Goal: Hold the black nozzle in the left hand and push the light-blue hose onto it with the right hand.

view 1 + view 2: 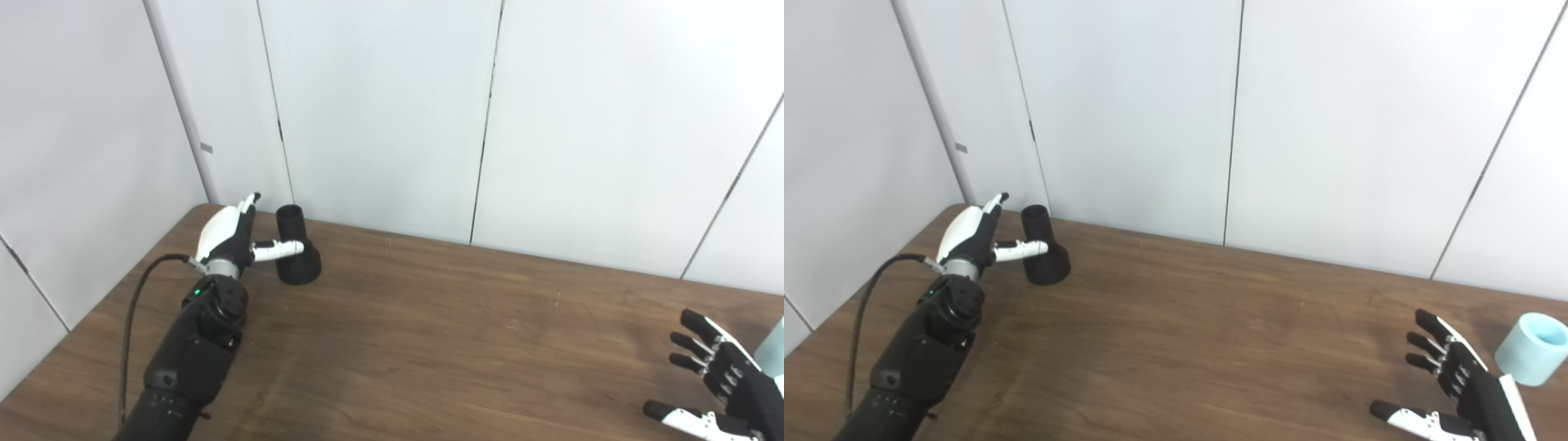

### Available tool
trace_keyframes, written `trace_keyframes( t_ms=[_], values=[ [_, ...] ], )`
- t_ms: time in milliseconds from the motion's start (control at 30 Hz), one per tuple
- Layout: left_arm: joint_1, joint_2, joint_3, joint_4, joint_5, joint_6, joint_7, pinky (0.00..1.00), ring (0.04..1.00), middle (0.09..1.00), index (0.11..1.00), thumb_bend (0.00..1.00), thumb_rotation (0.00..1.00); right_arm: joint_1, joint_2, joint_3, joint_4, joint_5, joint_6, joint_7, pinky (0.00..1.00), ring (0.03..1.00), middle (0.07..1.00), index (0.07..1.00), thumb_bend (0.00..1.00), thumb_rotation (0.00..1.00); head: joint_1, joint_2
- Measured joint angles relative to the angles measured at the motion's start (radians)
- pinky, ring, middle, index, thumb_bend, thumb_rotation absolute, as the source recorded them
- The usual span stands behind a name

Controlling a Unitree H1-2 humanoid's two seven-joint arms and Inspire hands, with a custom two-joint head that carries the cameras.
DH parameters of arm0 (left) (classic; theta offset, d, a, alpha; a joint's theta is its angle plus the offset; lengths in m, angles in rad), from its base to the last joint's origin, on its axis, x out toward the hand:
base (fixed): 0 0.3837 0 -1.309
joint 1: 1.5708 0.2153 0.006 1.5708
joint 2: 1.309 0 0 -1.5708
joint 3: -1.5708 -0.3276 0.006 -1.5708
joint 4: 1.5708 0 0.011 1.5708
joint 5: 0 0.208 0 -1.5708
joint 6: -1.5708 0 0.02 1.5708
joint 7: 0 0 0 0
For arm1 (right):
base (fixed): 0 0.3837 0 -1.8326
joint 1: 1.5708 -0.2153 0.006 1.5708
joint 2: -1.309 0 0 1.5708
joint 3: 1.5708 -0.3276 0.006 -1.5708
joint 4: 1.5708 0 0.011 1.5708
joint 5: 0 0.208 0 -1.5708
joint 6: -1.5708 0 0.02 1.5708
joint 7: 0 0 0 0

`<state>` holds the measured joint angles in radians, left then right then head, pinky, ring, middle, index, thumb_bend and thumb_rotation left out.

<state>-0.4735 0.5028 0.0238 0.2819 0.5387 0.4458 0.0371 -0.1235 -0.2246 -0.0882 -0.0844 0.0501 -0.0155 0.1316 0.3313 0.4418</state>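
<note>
- The black nozzle (1042, 250) stands upright on the wooden table (1176, 331), narrow end up and wide flared end down, near the table's far left corner and close to the white wall panels (1127, 116).
- The left hand (971, 239) sits just left of the black nozzle, holding nothing, its fingers apart; the thumb reaches across the front of the nozzle's neck, though whether it touches cannot be told, and the other fingers point up and away behind it.
- A black cable (866, 306) loops from the left wrist down along the forearm.
- The light-blue hose (1532, 348), a short pale cylinder standing upright with its open end up, rests well apart from the black nozzle, far across the table near its right edge.
- The right hand (1454, 383) is spread and empty just left of the light-blue hose, not touching it, and far from the black nozzle.
</note>
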Motion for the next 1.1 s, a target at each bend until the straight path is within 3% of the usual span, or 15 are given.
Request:
trace_keyframes(
  t_ms=[200,433,733,933,1100],
  values=[
    [-0.001,0.0,-0.037,0.056,-0.003,-0.001,-0.002,1.0,1.0,1.0,1.0,1.0,0.48,0.0,-0.001,-0.001,-0.011,-0.001,0.005,0.0,0.76,0.855,0.906,0.87,0.73,0.05,0.009,0.005],
    [0.001,0.0,-0.074,0.042,0.001,0.015,-0.028,1.0,1.0,1.0,0.992,1.0,0.47,0.001,0.0,-0.001,-0.012,-0.001,0.009,0.0,0.76,0.856,0.907,0.871,0.73,0.05,0.002,0.012],
    [0.002,0.0,-0.079,0.023,-0.017,0.01,-0.046,1.0,1.0,0.995,0.962,1.0,0.46,0.002,0.0,0.001,-0.018,-0.004,0.015,0.0,0.76,0.855,0.903,0.866,0.74,0.05,-0.005,0.015],
    [0.001,-0.003,-0.08,0.034,-0.03,-0.004,-0.034,1.0,1.0,0.961,0.916,1.0,0.42,0.003,0.0,0.0,-0.023,-0.009,0.017,-0.001,0.75,0.848,0.898,0.86,0.74,0.06,-0.012,0.025],
    [0.001,-0.027,-0.079,0.064,-0.029,-0.031,0.015,1.0,1.0,0.939,0.886,1.0,0.43,0.004,0.0,0.0,-0.033,-0.011,0.024,-0.001,0.75,0.85,0.9,0.861,0.74,0.05,-0.011,0.028]
  ],
)
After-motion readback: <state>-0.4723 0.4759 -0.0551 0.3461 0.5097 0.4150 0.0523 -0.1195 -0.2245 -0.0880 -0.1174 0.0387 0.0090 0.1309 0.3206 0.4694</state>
